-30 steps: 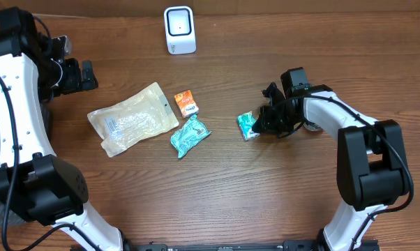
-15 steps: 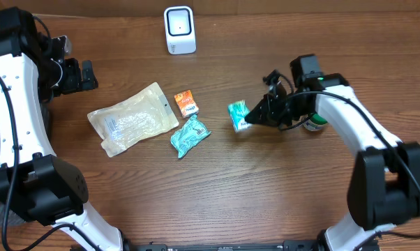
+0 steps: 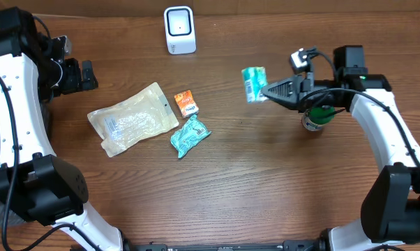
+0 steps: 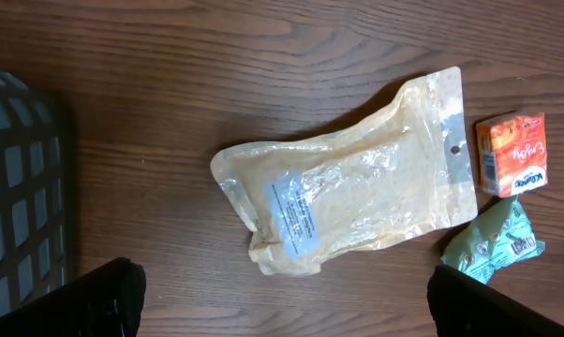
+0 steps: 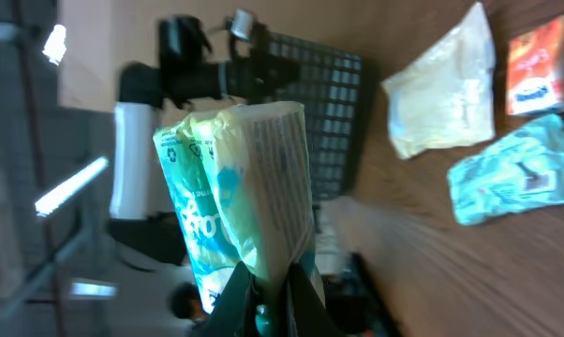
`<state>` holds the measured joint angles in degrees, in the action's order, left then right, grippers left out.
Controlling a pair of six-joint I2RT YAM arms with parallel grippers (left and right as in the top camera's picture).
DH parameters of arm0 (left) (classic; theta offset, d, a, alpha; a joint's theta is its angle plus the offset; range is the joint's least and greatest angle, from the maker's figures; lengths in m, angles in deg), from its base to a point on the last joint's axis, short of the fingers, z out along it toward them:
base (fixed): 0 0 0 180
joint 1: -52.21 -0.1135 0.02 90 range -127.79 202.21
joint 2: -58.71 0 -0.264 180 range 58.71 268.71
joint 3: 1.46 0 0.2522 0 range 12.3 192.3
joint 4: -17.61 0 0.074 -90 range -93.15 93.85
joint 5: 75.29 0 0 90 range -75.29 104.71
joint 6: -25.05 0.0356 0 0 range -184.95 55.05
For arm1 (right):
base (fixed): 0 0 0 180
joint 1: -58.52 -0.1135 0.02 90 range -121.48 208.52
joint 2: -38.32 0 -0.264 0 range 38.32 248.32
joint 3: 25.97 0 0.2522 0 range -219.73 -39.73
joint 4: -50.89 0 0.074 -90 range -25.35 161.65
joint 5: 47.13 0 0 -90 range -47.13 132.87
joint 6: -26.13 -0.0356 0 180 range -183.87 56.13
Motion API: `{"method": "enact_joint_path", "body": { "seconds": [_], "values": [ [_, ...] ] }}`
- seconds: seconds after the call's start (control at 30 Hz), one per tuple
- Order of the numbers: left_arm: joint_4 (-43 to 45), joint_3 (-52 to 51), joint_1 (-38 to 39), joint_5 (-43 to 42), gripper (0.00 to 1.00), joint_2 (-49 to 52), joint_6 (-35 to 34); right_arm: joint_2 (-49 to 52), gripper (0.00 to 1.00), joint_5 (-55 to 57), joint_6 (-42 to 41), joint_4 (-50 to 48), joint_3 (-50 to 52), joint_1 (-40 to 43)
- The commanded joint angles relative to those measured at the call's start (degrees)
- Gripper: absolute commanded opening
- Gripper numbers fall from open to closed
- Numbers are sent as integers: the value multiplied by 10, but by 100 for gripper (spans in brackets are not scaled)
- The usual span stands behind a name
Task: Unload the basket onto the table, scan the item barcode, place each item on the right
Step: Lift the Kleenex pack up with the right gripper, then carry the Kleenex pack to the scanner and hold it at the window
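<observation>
One packet now aloft, three others on table

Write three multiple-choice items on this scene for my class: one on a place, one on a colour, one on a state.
1. Where is the scanner in the overhead view?
A. top, left of centre
B. bottom right
C. bottom left

2. What colour is the box beside the pouch?
A. blue
B. orange
C. black

3. The right gripper is:
A. open
B. shut on nothing
C. shut on the packet

Key: 1 A, it stands near the view's upper edge. 2 B, its faces are orange with white. 3 C, the right wrist view shows the packet pinched.
</observation>
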<state>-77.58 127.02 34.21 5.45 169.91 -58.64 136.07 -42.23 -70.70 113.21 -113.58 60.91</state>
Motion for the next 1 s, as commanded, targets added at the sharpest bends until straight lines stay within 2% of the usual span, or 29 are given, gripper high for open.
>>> {"method": "enact_joint_path", "body": {
  "seconds": [0.0,0.97],
  "values": [
    [0,11,4,-7,99,-7,-3,-17,4,-49,-29,-2,-12,15],
    [0,11,4,-6,100,-7,-3,-17,4,-49,-39,-2,-12,18]
  ]
}}
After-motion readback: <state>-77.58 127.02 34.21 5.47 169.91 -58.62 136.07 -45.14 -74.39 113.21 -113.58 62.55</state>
